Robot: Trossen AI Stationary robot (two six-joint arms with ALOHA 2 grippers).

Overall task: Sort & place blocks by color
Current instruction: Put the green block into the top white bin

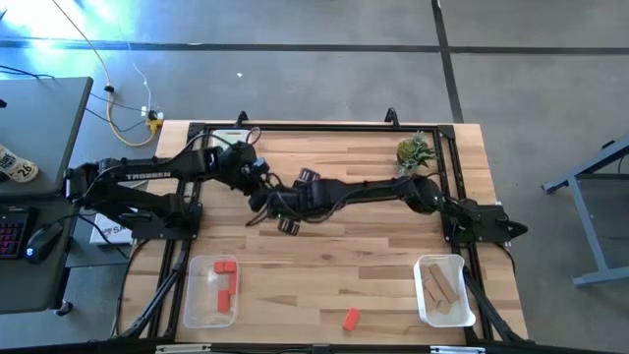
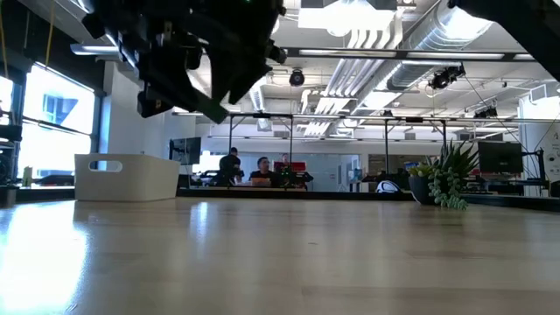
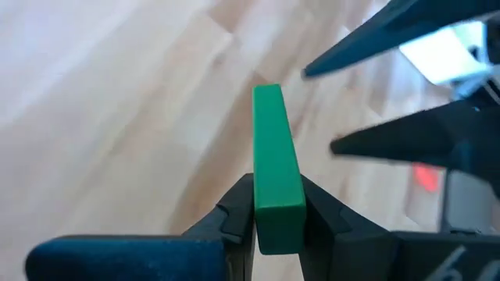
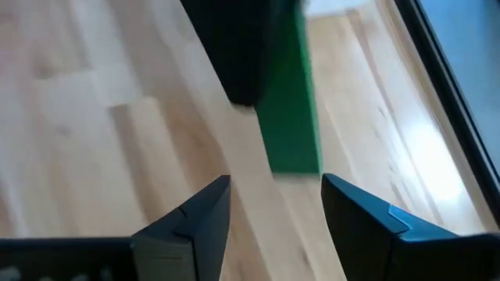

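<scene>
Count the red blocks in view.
4: three in the left tray, at and; one loose on the table at. The arms may hide more.

— Where are the two arms?
— Both reach over the middle of the table (image 1: 324,265) and meet there, raised above its surface.
— And the left gripper (image 3: 279,209)?
— Its fingers are clamped on a green block (image 3: 275,164).
— The right gripper (image 4: 275,204)?
— Its fingers stand apart, just beside the block's far end, gripping nothing, facing the left gripper.
</scene>
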